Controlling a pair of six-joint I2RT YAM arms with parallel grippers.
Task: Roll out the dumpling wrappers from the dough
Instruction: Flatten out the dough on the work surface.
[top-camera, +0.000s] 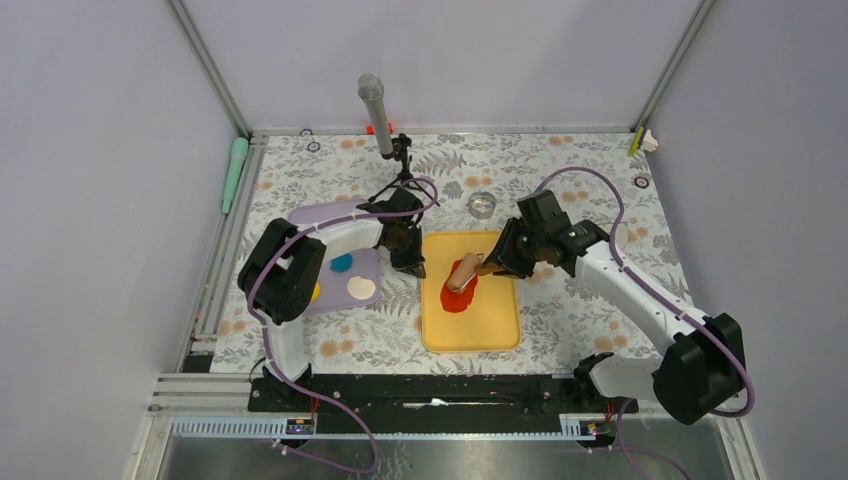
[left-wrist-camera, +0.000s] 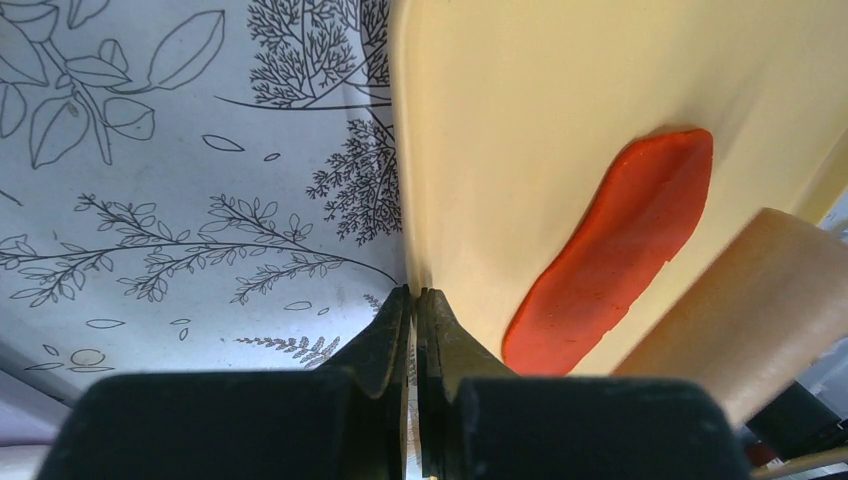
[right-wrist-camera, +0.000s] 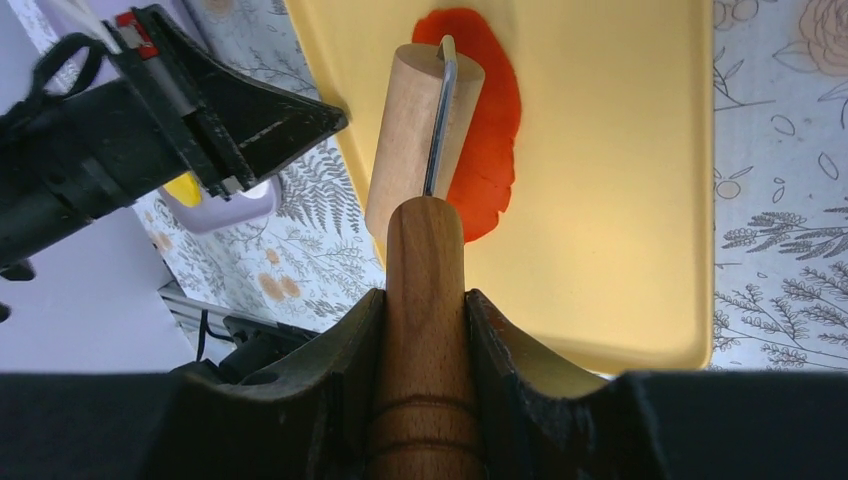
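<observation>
Dumpling wrapper under my roller
Right fingers clamp its handle; left fingers closed at the board edge.

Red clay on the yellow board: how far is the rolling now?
Not done yet: the red clay patch lies flat and thin on the yellow board. In hand: the right arm's jaws grip the wooden roller, whose drum lies over the patch. Left: the patch is oval, not yet a round wrapper.
</observation>
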